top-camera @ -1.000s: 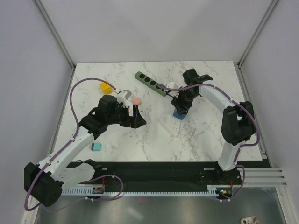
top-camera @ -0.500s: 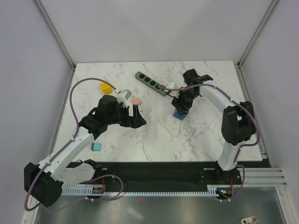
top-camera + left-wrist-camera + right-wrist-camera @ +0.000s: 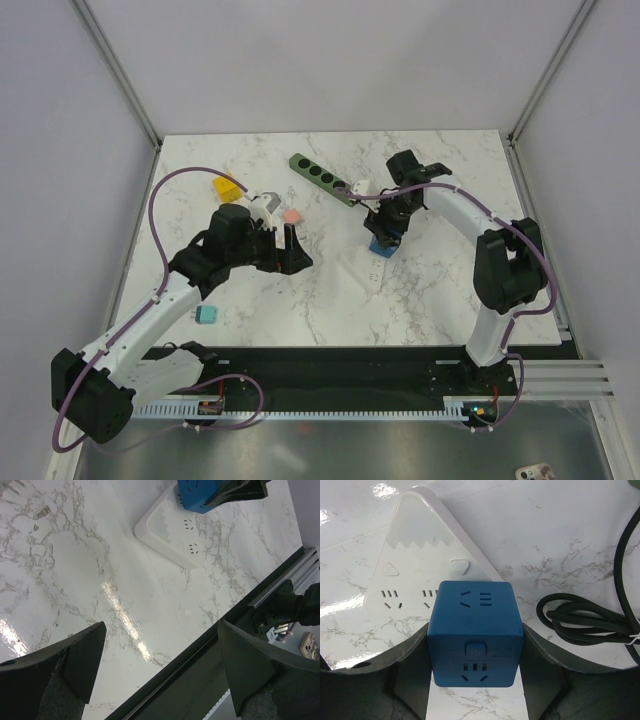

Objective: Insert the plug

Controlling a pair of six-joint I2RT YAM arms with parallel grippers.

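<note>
The plug is a blue cube adapter with sockets and a small button on its faces. My right gripper is shut on it, one finger on each side. The cube stands over the end of a white triangular power strip lying flat on the marble; its pins are hidden. In the top view the cube sits at the strip's far end under the right gripper. My left gripper hovers open left of the strip, nothing between its fingers. Its view shows the strip and cube.
A green power strip lies diagonally at the back, its black cable coiled beside the cube. A yellow block, a pink piece and a teal piece lie on the left.
The right arm has shifted slightly left with the blue cube in its grip. The left arm has not moved.
</note>
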